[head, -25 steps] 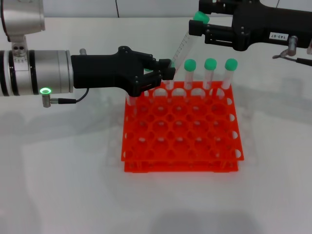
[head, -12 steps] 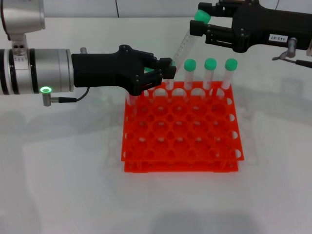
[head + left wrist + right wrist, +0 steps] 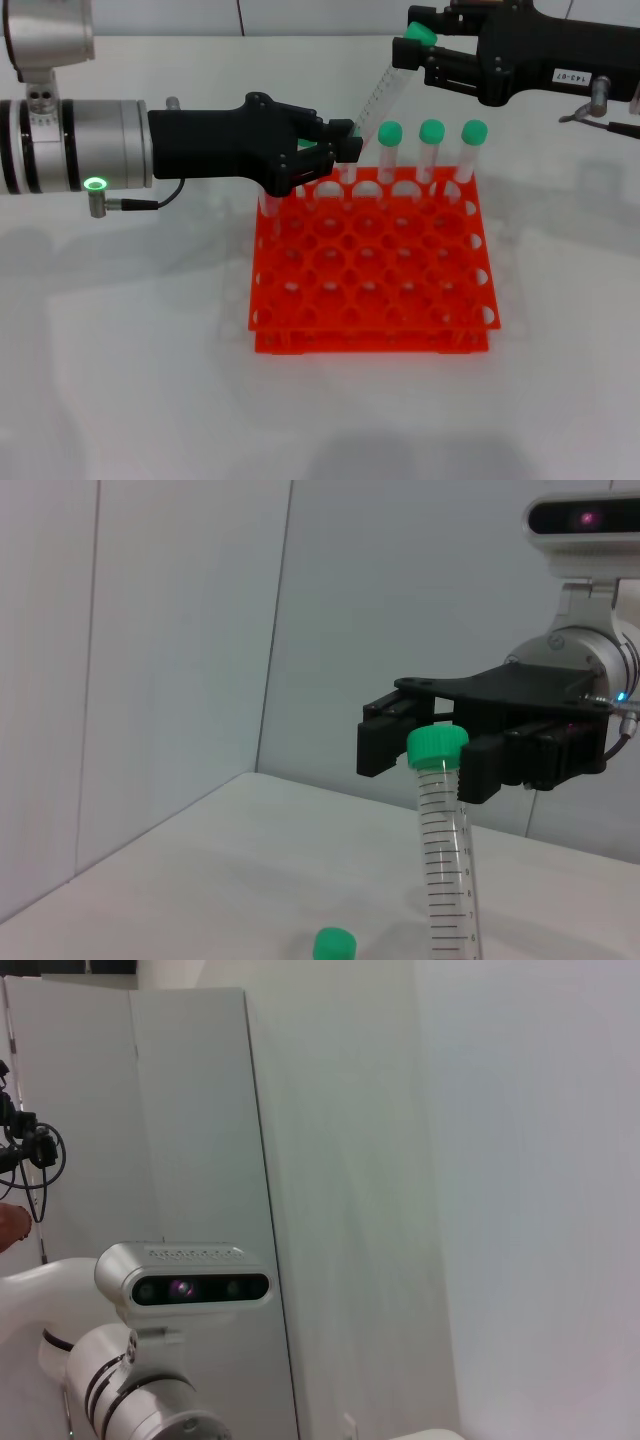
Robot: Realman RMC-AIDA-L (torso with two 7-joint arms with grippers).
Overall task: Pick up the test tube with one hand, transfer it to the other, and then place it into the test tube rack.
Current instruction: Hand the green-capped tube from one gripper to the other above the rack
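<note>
The labelled black right gripper [image 3: 418, 52] has slid in over the green cap of the slender clear plastic test tube [image 3: 378, 92], fingers astride but not visibly clamped. The unlabelled left gripper [image 3: 335, 150] keeps pinching its base above the orange-red rack [image 3: 370, 305]; handover is imminent.

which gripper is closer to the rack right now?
Left. The left gripper hangs just over the test tube rack at its far-left rows, gripping the test tube low. The right gripper sits higher, beyond the rack's far edge, at the tube's cap.
</note>
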